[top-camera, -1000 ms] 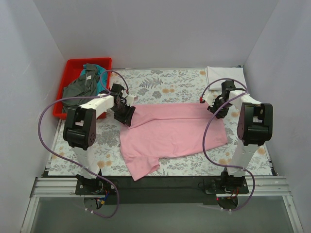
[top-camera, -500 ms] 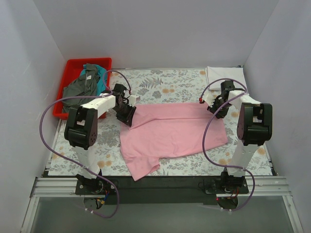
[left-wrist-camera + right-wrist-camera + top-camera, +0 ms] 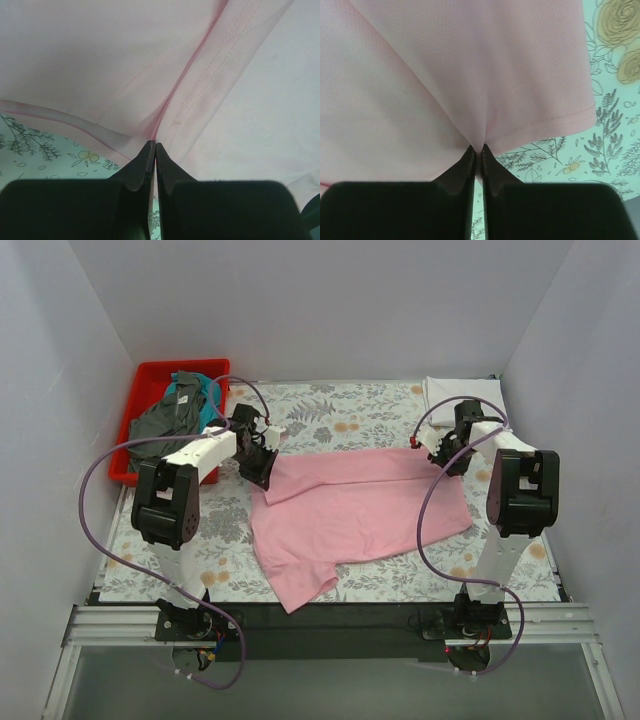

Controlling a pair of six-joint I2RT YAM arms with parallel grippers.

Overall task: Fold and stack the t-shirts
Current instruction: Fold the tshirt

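Two wrist views show left end effector (image 3: 152, 144), right end effector (image 3: 478, 148) clamping pink shirt (image 3: 360, 510).

Plain light pink cloth t-shirt (image 3: 350, 510), no print. Grey-and-orange flowers over pale floral tablecloth (image 3: 330, 410). Solid red plastic bin (image 3: 152, 373). Plain dark grey crumpled shirt (image 3: 160, 423), teal crumpled shirt (image 3: 183, 395), white folded shirt (image 3: 450, 388).

Enclosed on three sides by plain, pale grey-white walls (image 3: 300, 310). Desk (image 3: 350, 612) spread with a floral grey-and-orange tablecloth (image 3: 340, 412), edged at the near side by aluminium rails (image 3: 330, 637). Soft, even light.
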